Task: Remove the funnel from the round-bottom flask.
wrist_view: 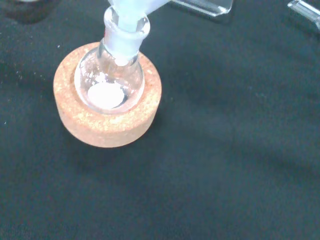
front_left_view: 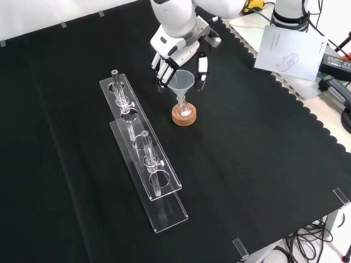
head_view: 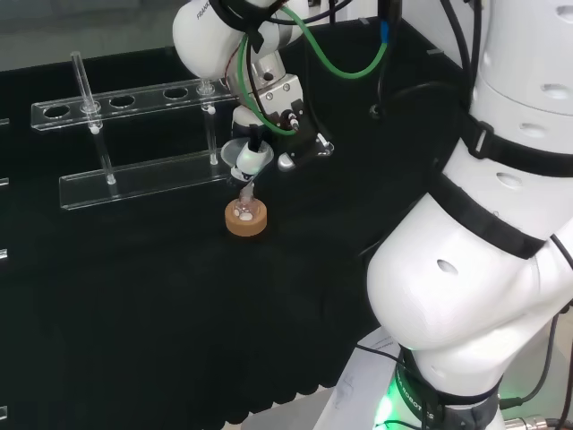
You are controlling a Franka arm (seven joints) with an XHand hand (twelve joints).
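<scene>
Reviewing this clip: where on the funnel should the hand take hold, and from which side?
Probably the funnel's wide cone, just under the rim, pinched from the far side in the front view, where the hand already sits. The narrow stem is down in the neck of the round-bottom flask, which rests on the cork ring, so a straight upward lift looks safest.

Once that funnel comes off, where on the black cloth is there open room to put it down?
In the front view, the widest bare cloth lies right of the cork stand, out to the scalloped edge. Another free patch lies left of the clear racks. It is crowded around the funnel and flask, where the hand hovers, and the nearby rack end.
</scene>
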